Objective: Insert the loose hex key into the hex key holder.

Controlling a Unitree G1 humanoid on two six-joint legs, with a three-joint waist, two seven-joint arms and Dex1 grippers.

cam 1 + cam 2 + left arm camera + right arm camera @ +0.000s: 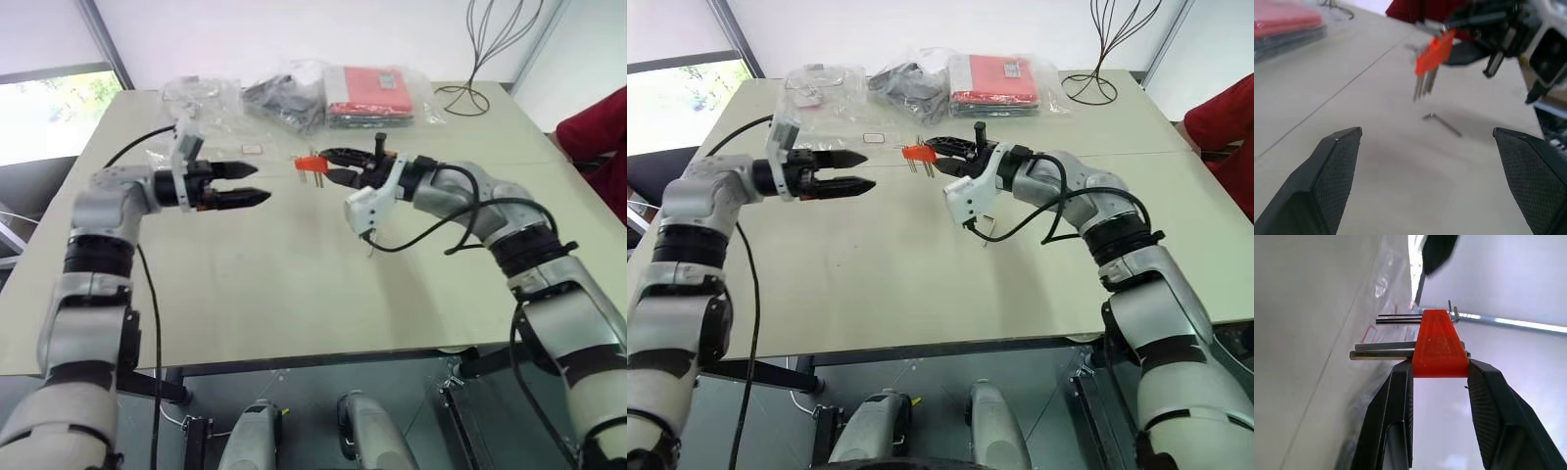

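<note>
1. The loose hex key (1442, 123), a thin L-shaped grey metal rod with one short bent end, is seen lying flat on the pale, matt tabletop (294, 294), held by nothing.
2. The hex key holder (1440, 345), a small wedge-shaped orange-red plastic block, is clamped between the two black fingers of the right claw (328, 164) and is held up in the air above the tabletop.
3. Several thin grey metal keys are carried in the holder; they protrude from one face of the block, in parallel.
4. In the left wrist view the loose key is seen on the tabletop below and just beyond the raised holder.
5. The left claw (257, 184) is held level above the tabletop, pointing towards the right claw, with its fingers spread wide and nothing between them; their inner pads (1334, 181) are finely textured.
6. At the far edge of the tabletop a flat red packet (370, 93) is wrapped in clear crinkled plastic.
7. Beside it, dark items are enclosed in a second clear plastic bag (284, 96), and further clear bags (196, 93) lie nearer the far left corner.
8. A black wire stand (475, 59) with curved stems is placed at the far right of the tabletop.
9. A red sleeve (598, 127) of a person is visible at the right edge.
</note>
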